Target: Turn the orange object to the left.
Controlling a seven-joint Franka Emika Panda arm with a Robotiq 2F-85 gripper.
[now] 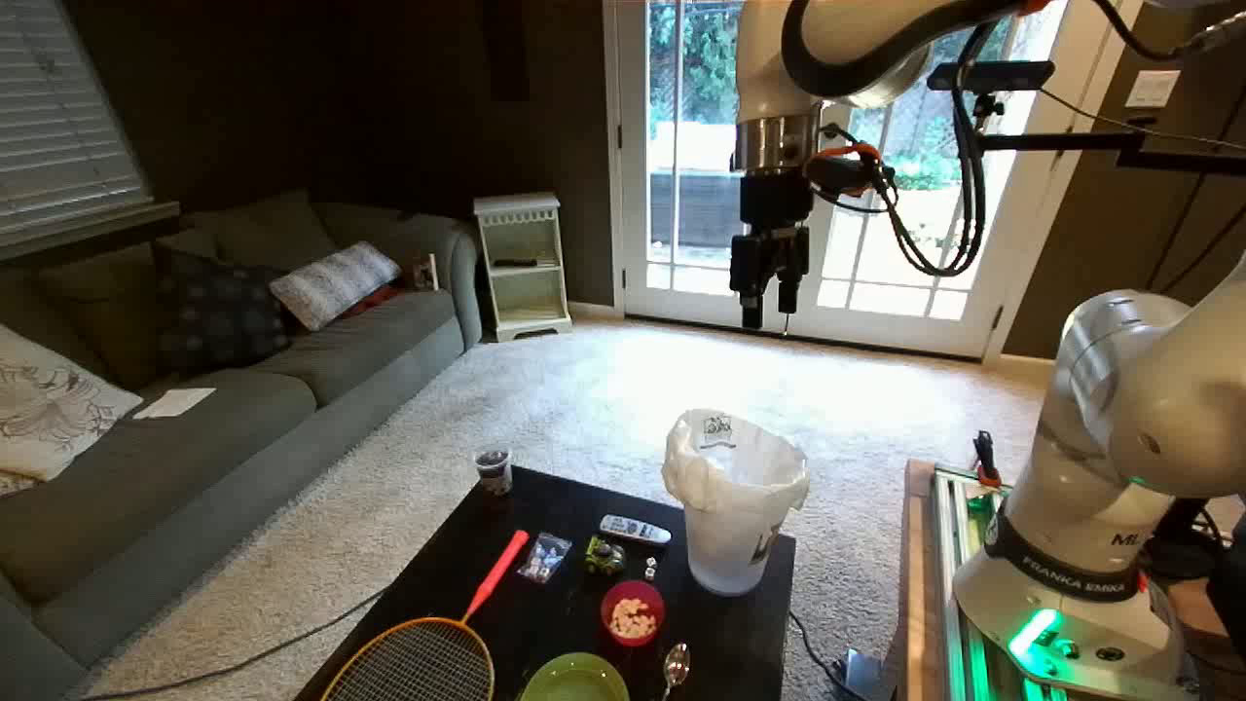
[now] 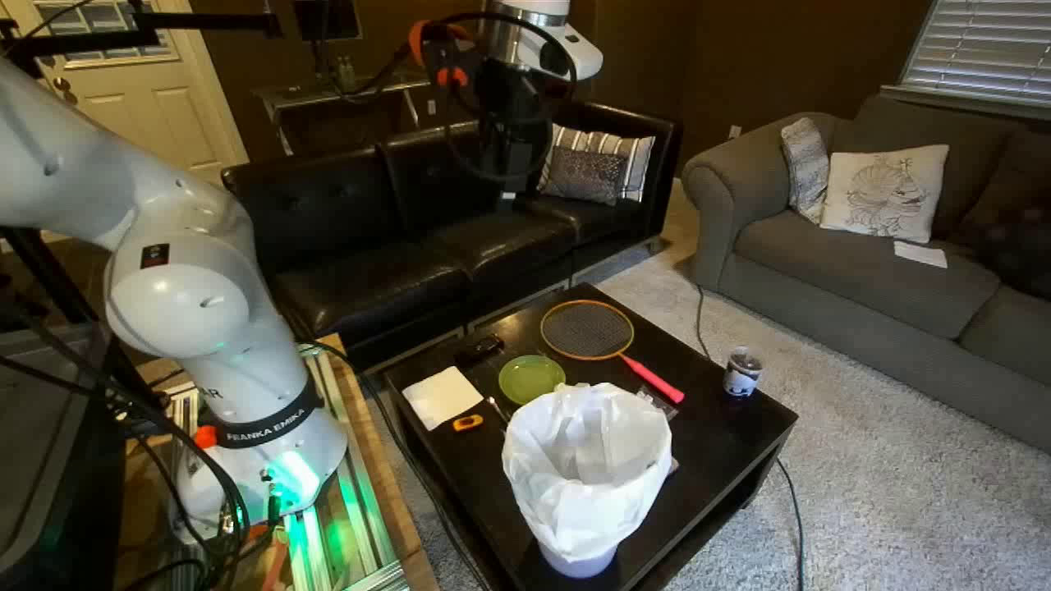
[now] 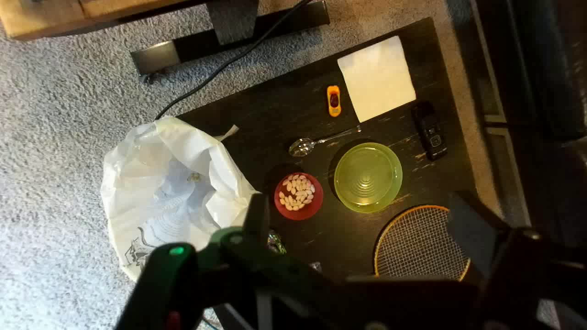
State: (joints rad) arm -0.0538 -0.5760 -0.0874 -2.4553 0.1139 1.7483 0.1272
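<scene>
1. Left of the wrist view: one white bucket (image 3: 137, 156), bag-lined, upright on the counter (image 3: 261, 117).
2. Centre: one red bowl (image 3: 312, 210) holding many white pieces (image 3: 298, 187); one spoon (image 3: 301, 147), just above it; one orange object (image 3: 334, 101), upper centre, dark in the middle.
3. Right: one green plate (image 3: 367, 176); one pale sheet (image 3: 378, 78), upper right; one racket (image 3: 419, 243), lower right, partly hidden by the jaws; one black device (image 3: 433, 137), near the counter's right edge.
4. In an exterior view, left to right on the counter: one cup (image 1: 494, 471), one packet (image 1: 544, 558), one green toy (image 1: 605, 557), one remote (image 1: 635, 530).
5. The jaws: spread wide, one side left of centre in the wrist view, the other at lower right; empty and clear of every item. In both exterior views the arm (image 1: 774, 78) holds them high above the counter.
6. The orange object: on the counter, below the jaws and well apart; in the wrist view it appears higher than both sides and, horizontally, between them, just left of the sheet. In an exterior view the orange object (image 2: 468, 423) lies left of the bucket.
</scene>
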